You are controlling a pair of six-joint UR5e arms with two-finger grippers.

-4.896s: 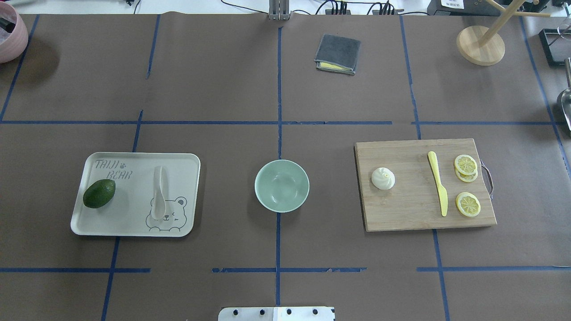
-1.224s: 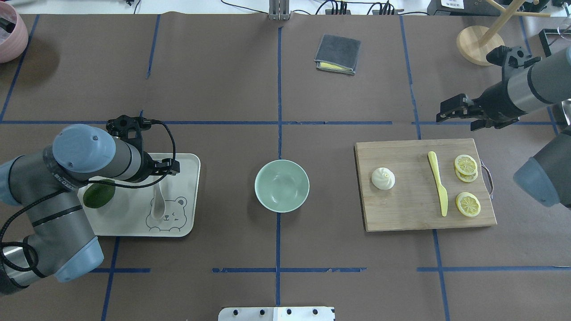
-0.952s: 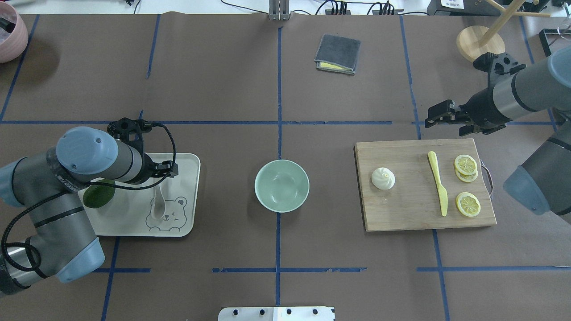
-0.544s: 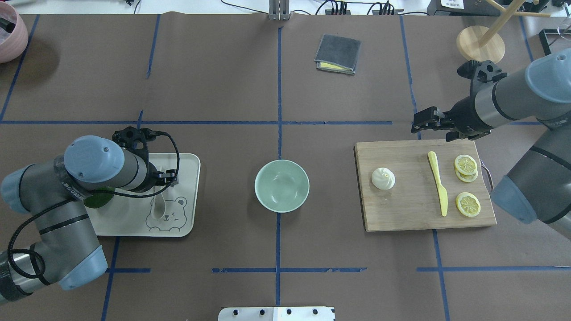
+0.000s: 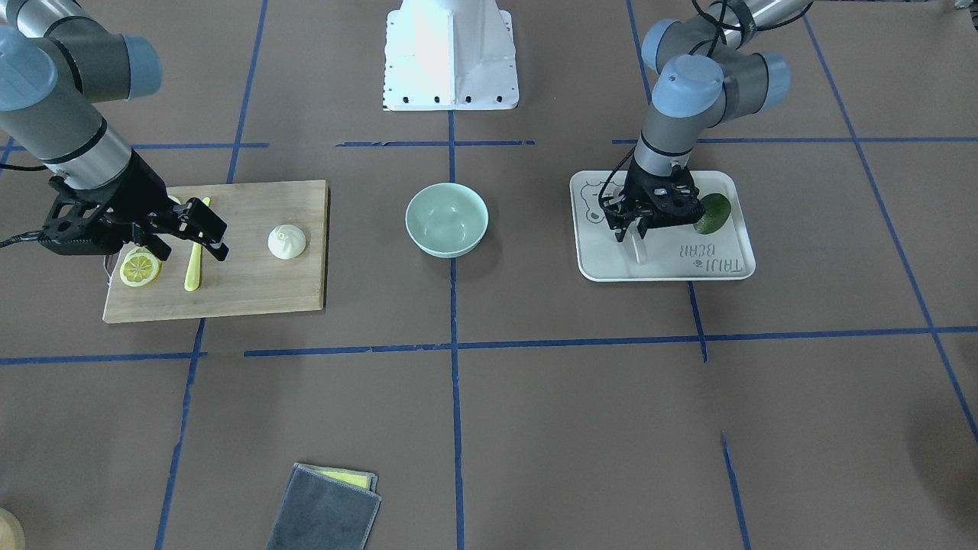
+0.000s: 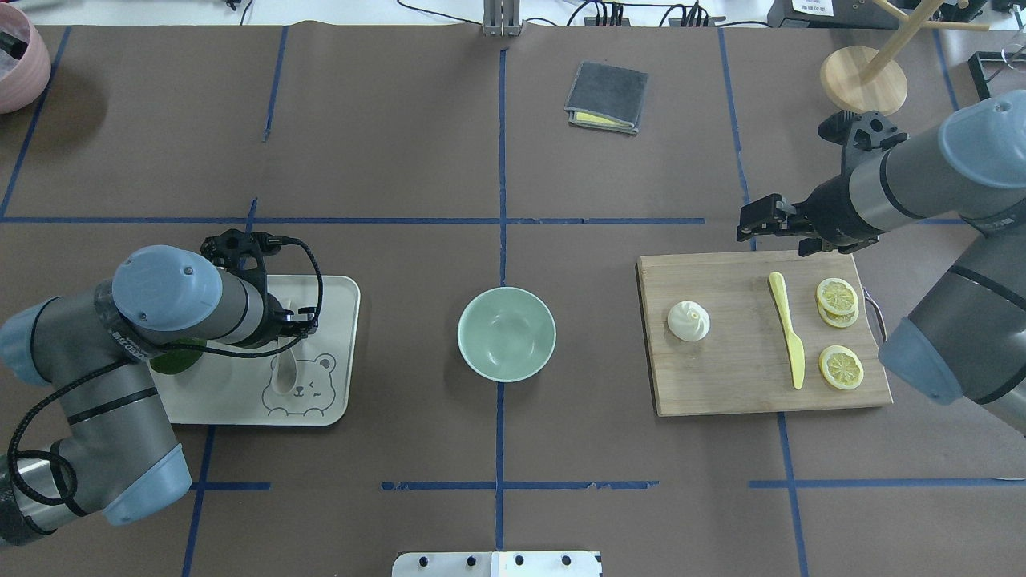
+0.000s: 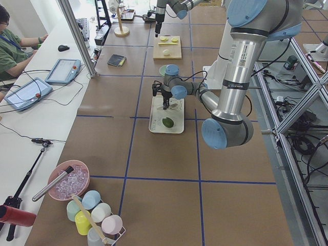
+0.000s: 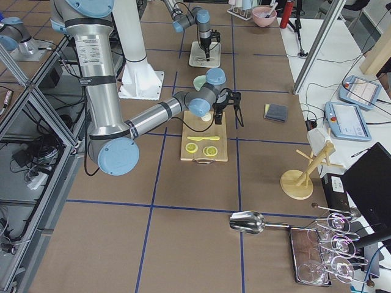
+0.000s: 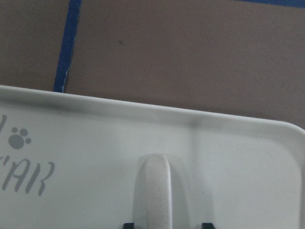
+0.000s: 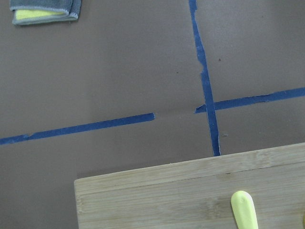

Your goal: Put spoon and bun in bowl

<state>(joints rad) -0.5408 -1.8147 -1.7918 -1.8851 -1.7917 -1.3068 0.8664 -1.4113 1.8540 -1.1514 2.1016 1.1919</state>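
Observation:
The off-white spoon (image 6: 282,377) lies on the cream tray (image 6: 337,290), handle pointing away from me. My left gripper (image 5: 633,231) is open and low over the tray, its fingertips straddling the spoon handle (image 9: 152,191). The mint-green bowl (image 6: 506,333) stands empty at the table's middle. The white pleated bun (image 6: 688,320) sits on the left part of the wooden cutting board (image 6: 737,385). My right gripper (image 6: 749,225) looks open and empty, hovering over the board's far edge, beyond and to the right of the bun.
A yellow plastic knife (image 6: 789,332) and lemon slices (image 6: 840,367) lie on the board. An avocado (image 5: 713,212) lies on the tray beside my left wrist. A folded grey cloth (image 6: 607,96), a wooden stand (image 6: 863,80) and a pink bowl (image 6: 16,56) sit at the far side.
Both arms came into view. The left gripper moved in and settled over the spoon handle. The right gripper swept left to the board's far edge. Spoon, bun and bowl have not moved.

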